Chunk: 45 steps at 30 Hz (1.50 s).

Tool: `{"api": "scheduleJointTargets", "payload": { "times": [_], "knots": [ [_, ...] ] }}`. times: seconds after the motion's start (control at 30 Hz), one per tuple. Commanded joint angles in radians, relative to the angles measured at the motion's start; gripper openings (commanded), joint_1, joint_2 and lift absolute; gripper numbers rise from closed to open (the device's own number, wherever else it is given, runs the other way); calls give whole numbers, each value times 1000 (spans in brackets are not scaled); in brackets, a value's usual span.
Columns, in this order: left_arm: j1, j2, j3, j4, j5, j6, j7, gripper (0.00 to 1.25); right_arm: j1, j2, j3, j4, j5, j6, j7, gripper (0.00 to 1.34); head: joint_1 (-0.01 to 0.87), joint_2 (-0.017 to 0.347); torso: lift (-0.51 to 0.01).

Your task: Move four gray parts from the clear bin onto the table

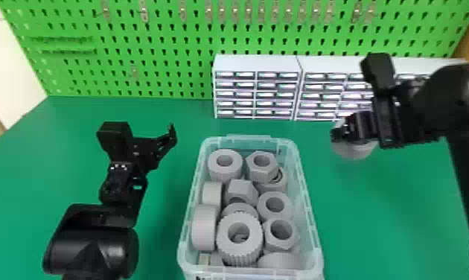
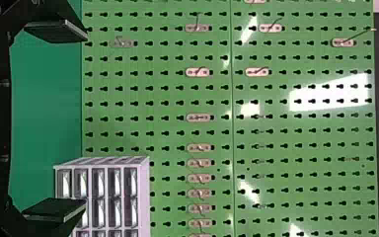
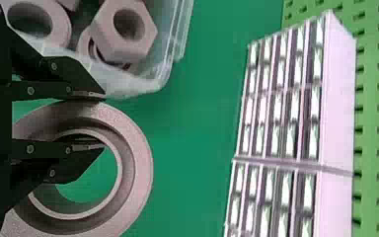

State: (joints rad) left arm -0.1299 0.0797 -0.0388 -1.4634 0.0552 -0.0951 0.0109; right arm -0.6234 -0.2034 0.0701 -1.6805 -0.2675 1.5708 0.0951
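Right gripper (image 1: 341, 133): clamped on the wall of a gray ring (image 1: 356, 150), over the table (image 1: 364, 223), at 2 o'clock from the clear bin (image 1: 312, 223). Left gripper (image 1: 167, 142): fingers wide, at 10 o'clock from the bin. Other gray parts (image 1: 239, 238): inside the bin.

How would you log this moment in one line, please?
Right gripper: gray ring gripped by its wall, over table right of clear bin | left gripper: open, left of bin | bin: gray parts inside
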Motion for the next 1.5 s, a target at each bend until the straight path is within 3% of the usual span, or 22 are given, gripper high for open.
{"api": "scheduleJointTargets", "payload": {
  "times": [0.0, 0.7, 1.2, 1.47],
  "knots": [
    [-4, 0, -4, 0, 0, 0, 3, 1147, 19, -8, -46, -2, 27, 1, 0, 244, 693, 72, -52],
    [-8, -2, -24, 9, 9, 0, 17, 1147, 96, -25, -148, 28, 50, 1, 0, 244, 693, 72, -52],
    [-4, -11, -21, 18, 20, 0, 18, 1147, 154, -42, -138, 127, 17, 1, 0, 244, 693, 72, -52],
    [1, -20, -12, 20, 20, 0, 18, 1147, 185, -71, -119, 176, -41, -25, 0, 244, 693, 72, -52]
  ]
}}
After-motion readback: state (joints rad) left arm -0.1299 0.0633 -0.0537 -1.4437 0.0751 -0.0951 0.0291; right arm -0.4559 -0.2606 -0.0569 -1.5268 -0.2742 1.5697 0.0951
